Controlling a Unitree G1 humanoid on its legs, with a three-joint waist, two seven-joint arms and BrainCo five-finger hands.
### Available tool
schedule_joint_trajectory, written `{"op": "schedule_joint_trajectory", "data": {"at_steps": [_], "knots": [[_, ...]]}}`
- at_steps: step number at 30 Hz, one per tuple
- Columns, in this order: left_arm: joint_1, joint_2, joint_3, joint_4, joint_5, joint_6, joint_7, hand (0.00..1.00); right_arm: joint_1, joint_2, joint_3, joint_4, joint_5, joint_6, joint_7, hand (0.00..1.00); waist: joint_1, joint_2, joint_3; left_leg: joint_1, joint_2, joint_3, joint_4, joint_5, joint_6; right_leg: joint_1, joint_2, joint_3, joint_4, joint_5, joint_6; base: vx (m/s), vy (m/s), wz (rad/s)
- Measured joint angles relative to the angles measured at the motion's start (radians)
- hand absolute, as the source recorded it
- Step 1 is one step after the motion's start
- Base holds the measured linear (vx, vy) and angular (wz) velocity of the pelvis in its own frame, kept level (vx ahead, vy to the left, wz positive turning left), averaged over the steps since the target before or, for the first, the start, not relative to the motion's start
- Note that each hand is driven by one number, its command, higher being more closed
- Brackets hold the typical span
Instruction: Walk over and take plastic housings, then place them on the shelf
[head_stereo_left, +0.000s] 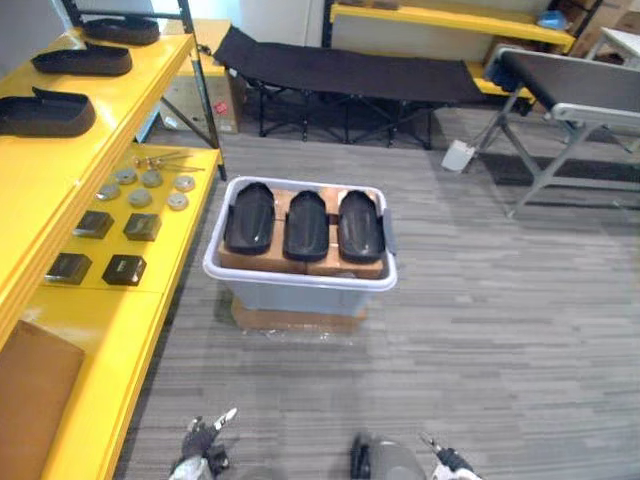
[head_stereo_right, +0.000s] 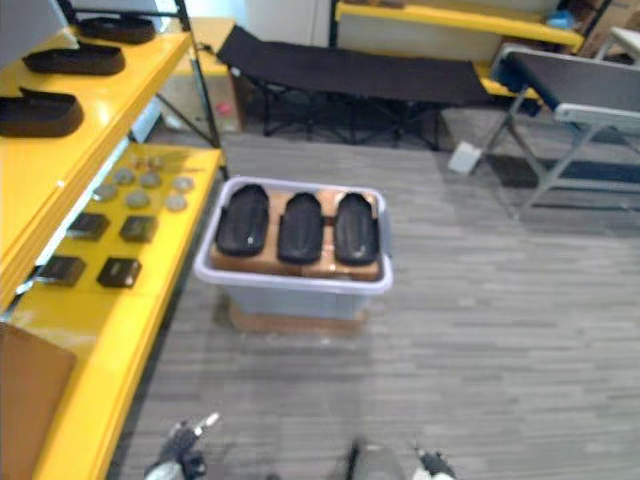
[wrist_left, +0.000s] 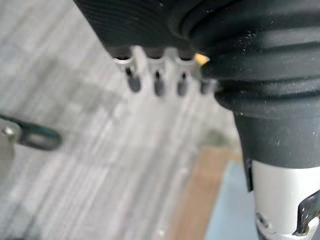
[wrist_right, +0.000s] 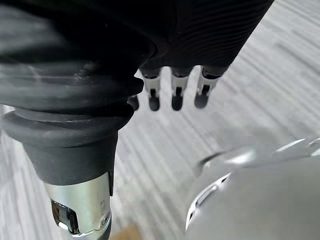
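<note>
Nearest, the left hand (head_stereo_left: 203, 441) and right hand (head_stereo_left: 447, 461) hang low over the floor (head_stereo_left: 480, 330). The wrist views show the left fingers (wrist_left: 157, 86) and right fingers (wrist_right: 176, 97) close up, straight and empty. Farther ahead, three plastic housings (head_stereo_left: 305, 225) lie side by side in a grey bin (head_stereo_left: 300, 288) beside the yellow shelf (head_stereo_left: 110, 330).

Black cot (head_stereo_left: 350, 72) beside grey conveyor (head_stereo_left: 570, 85), well back

the right hand (wrist_right: 200, 30) hangs over grey striped floor (wrist_right: 280, 90), its fingers (wrist_right: 176, 92) straight and relaxed, holding nothing; the thumb (wrist_right: 80, 210) stands apart from them, toward seven o'clock.
</note>
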Motion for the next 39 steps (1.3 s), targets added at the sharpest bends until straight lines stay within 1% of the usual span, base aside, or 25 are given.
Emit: {"op": "schedule_joint_trajectory", "data": {"at_steps": [1, 2, 5, 7, 8, 9, 10, 11, 13, 14, 15, 16, 17, 18, 21, 23, 24, 25, 26, 29, 31, 32, 35, 38, 39], "knots": [[0.013, 0.001, 0.002, 0.013, 0.0, -0.001, 0.0, 0.0, 0.019, -0.003, 0.015, 0.004, -0.01, 0.001, 0.001, 0.0, -0.001, -0.022, -0.013, 0.035, -0.001, -0.007, -0.008, -0.026, -0.028, -0.004, -0.01, 0.011, 0.01, 0.151, -0.027, 0.51, -0.408, -0.04], [0.023, -0.032, 0.009, 0.044, 0.001, 0.001, -0.001, 0.0, 0.018, -0.032, 0.018, 0.008, -0.016, 0.001, 0.001, 0.0, -0.001, 0.036, -0.027, 0.054, 0.05, -0.007, -0.016, -0.028, -0.037, -0.007, 0.039, 0.007, 0.058, 0.108, -0.039, 0.43, -0.344, -0.1], [0.04, -0.109, 0.019, 0.083, 0.001, 0.0, -0.001, 0.0, 0.016, -0.073, 0.016, 0.01, -0.03, 0.0, 0.0, 0.0, -0.009, 0.101, -0.055, 0.05, 0.112, -0.014, 0.013, -0.006, -0.061, 0.012, 0.11, -0.004, 0.033, 0.049, -0.068, 0.36, -0.224, -0.2], [0.04, -0.117, 0.055, 0.083, -0.004, -0.003, -0.001, 0.0, 0.029, -0.068, 0.015, 0.011, -0.03, 0.001, 0.0, 0.0, -0.015, 0.093, -0.051, -0.001, 0.117, -0.049, 0.138, -0.003, -0.066, 0.039, 0.109, -0.024, 0.035, 0.02, -0.072, 0.28, -0.201, 0.28], [0.041, -0.122, 0.108, 0.068, -0.005, -0.009, -0.001, 0.0, 0.047, -0.052, 0.015, 0.01, -0.028, 0.003, -0.002, 0.0, -0.007, 0.078, -0.037, -0.098, 0.118, -0.07, 0.379, 0.016, -0.098, 0.083, 0.104, -0.035, 0.029, -0.01, -0.077, 0.2, -0.145, 0.35], [0.041, -0.122, 0.122, 0.068, -0.006, -0.009, -0.001, 0.0, 0.048, -0.052, 0.016, 0.009, -0.027, 0.003, -0.004, 0.0, -0.001, 0.075, -0.033, -0.14, 0.118, -0.076, 0.467, 0.023, -0.111, 0.097, 0.104, -0.037, 0.023, -0.015, -0.08, 0.19, -0.066, 0.24], [0.041, -0.122, 0.132, 0.065, -0.012, -0.01, -0.001, 0.0, 0.06, -0.053, 0.017, 0.011, -0.026, 0.003, -0.01, 0.0, 0.008, 0.082, -0.032, -0.203, 0.114, -0.085, 0.575, 0.012, -0.103, 0.127, 0.104, -0.038, 0.008, -0.022, -0.078, 0.16, 0.003, 0.05], [0.041, -0.119, 0.131, 0.065, -0.017, -0.01, -0.001, 0.0, 0.06, -0.056, 0.017, 0.011, -0.024, 0.003, -0.015, 0.0, 0.011, 0.085, -0.032, -0.23, 0.114, -0.07, 0.589, -0.007, -0.101, 0.144, 0.102, -0.038, -0.005, -0.022, -0.075, 0.2, 0.047, 0.07], [0.044, -0.116, 0.142, 0.063, -0.045, -0.01, -0.001, 0.0, 0.061, -0.058, 0.003, 0.009, -0.023, 0.002, -0.02, 0.0, 0.013, 0.079, -0.028, -0.271, 0.13, 0.025, 0.431, -0.05, -0.083, 0.207, 0.07, -0.049, -0.047, -0.024, -0.049, 0.2, 0.113, 0.13], [0.044, -0.116, 0.151, 0.064, -0.044, -0.01, -0.001, 0.0, 0.062, -0.059, -0.006, 0.008, -0.023, 0.001, -0.02, 0.0, 0.013, 0.08, -0.029, -0.276, 0.134, 0.034, 0.364, -0.045, -0.079, 0.217, 0.059, -0.053, -0.053, -0.026, -0.035, 0.17, 0.187, 0.1], [0.045, -0.119, 0.162, 0.065, -0.042, -0.01, -0.001, 0.0, 0.063, -0.064, -0.014, 0.007, -0.022, -0.002, -0.02, 0.0, 0.013, 0.086, -0.033, -0.278, 0.138, 0.034, 0.206, 0.006, -0.062, 0.221, 0.044, -0.053, -0.053, -0.032, -0.008, 0.16, 0.243, -0.15], [0.048, -0.113, 0.169, 0.069, -0.037, -0.009, 0.002, 0.0, 0.064, -0.061, -0.012, 0.007, -0.024, -0.002, -0.022, 0.0, 0.024, 0.08, -0.042, -0.272, 0.107, 0.058, 0.179, 0.045, -0.046, 0.219, 0.015, -0.036, -0.065, -0.027, 0.02, 0.17, 0.253, -0.2], [0.056, -0.096, 0.166, 0.073, -0.032, -0.009, 0.001, 0.0, 0.065, -0.047, -0.01, 0.008, -0.026, -0.002, -0.02, 0.0, 0.026, 0.068, -0.052, -0.272, 0.084, 0.063, 0.158, 0.043, -0.037, 0.218, -0.003, -0.028, -0.081, -0.021, 0.029, 0.25, 0.255, -0.14], [0.06, -0.067, 0.152, 0.077, -0.024, -0.008, 0.004, 0.0, 0.063, -0.025, -0.003, 0.01, -0.031, -0.002, -0.02, 0.0, 0.017, 0.03, -0.063, -0.279, 0.055, 0.073, 0.148, 0.045, -0.022, 0.212, -0.03, -0.02, -0.091, -0.009, 0.045, 0.23, 0.179, 0.02], [0.062, -0.027, 0.096, 0.074, 0.009, -0.002, 0.018, 0.0, 0.045, -0.019, 0.068, 0.006, -0.069, 0.0, -0.024, 0.0, 0.02, 0.008, -0.054, -0.303, 0.019, 0.08, 0.183, 0.027, 0.004, 0.205, -0.065, -0.017, -0.1, 0.006, 0.061, 0.25, 0.214, 0.03], [0.039, 0.001, 0.006, 0.07, 0.049, -0.003, 0.026, 0.0, 0.013, -0.04, 0.272, -0.083, -0.132, -0.001, -0.026, 0.0, 0.026, 0.005, -0.055, -0.311, -0.002, 0.079, 0.179, 0.023, 0.008, 0.2, -0.083, -0.017, -0.111, 0.019, 0.072, 0.18, 0.104, 0.03], [0.035, 0.002, -0.006, 0.067, 0.05, -0.003, 0.027, 0.0, 0.007, -0.044, 0.307, -0.1, -0.142, -0.002, -0.026, 0.0, 0.028, 0.006, -0.054, -0.311, -0.003, 0.078, 0.177, 0.023, 0.008, 0.199, -0.085, -0.018, -0.112, 0.021, 0.071, 0.13, 0.049, 0.03], [0.023, 0.001, -0.056, 0.055, 0.053, -0.009, 0.03, 0.0, -0.017, -0.071, 0.474, -0.18, -0.193, -0.004, -0.021, 0.0, 0.034, 0.014, -0.049, -0.31, -0.006, 0.076, 0.17, 0.023, 0.009, 0.199, -0.086, -0.018, -0.117, 0.029, 0.066, 0.06, 0.012, 0.0], [0.01, -0.001, -0.099, 0.044, 0.057, -0.016, 0.03, 0.0, -0.053, -0.109, 0.648, -0.267, -0.273, -0.026, -0.005, 0.0, 0.041, 0.02, -0.046, -0.31, -0.005, 0.074, 0.159, 0.024, 0.009, 0.194, -0.085, -0.02, -0.12, 0.038, 0.074, 0.08, 0.012, 0.01], [-0.013, 0.0, -0.193, 0.041, 0.092, -0.04, 0.032, 0.0, -0.186, -0.192, 0.994, -0.478, -0.395, -0.109, 0.077, 0.0, 0.055, 0.015, -0.043, -0.31, -0.002, 0.066, 0.132, 0.028, 0.016, 0.185, -0.078, -0.022, -0.121, 0.046, 0.069, 0.06, -0.016, 0.04], [-0.019, -0.001, -0.238, 0.041, 0.094, -0.043, 0.031, 0.0, -0.252, -0.224, 1.115, -0.618, -0.424, -0.149, 0.123, 0.0, 0.059, 0.016, -0.043, -0.307, 0.005, 0.052, 0.113, 0.034, 0.024, 0.185, -0.068, -0.024, -0.122, 0.063, 0.062, 0.06, -0.007, 0.14], [-0.026, 0.001, -0.249, 0.041, 0.11, -0.046, 0.032, 0.0, -0.287, -0.235, 1.159, -0.703, -0.421, -0.186, 0.148, 0.0, 0.07, 0.014, -0.041, -0.3, 0.011, 0.049, 0.102, 0.036, 0.024, 0.187, -0.062, -0.023, -0.122, 0.072, 0.06, 0.04, 0.005, 0.11], [-0.042, 0.008, -0.298, 0.042, 0.125, -0.049, 0.046, 0.0, -0.349, -0.255, 1.234, -0.935, -0.343, -0.225, 0.16, 0.0, 0.081, 0.013, -0.038, -0.285, 0.013, 0.037, 0.095, 0.036, 0.024, 0.204, -0.059, -0.03, -0.114, 0.078, 0.054, 0.06, 0.011, 0.16], [-0.059, 0.011, -0.316, 0.042, 0.126, -0.051, 0.068, 0.0, -0.43, -0.274, 1.189, -1.08, -0.255, -0.249, 0.148, 0.0, 0.078, 0.015, -0.012, -0.278, 0.015, 0.023, 0.101, 0.036, 0.024, 0.206, -0.057, -0.035, -0.089, 0.078, 0.054, 0.02, 0.013, 0.09], [-0.081, 0.008, -0.318, 0.044, 0.126, -0.052, 0.081, 0.0, -0.504, -0.277, 1.108, -1.141, -0.154, -0.261, 0.12, 0.0, 0.076, 0.022, 0.026, -0.28, 0.022, 0.022, 0.12, 0.036, 0.024, 0.193, -0.052, -0.035, -0.063, 0.075, 0.053, -0.05, 0.007, -0.09]]}}
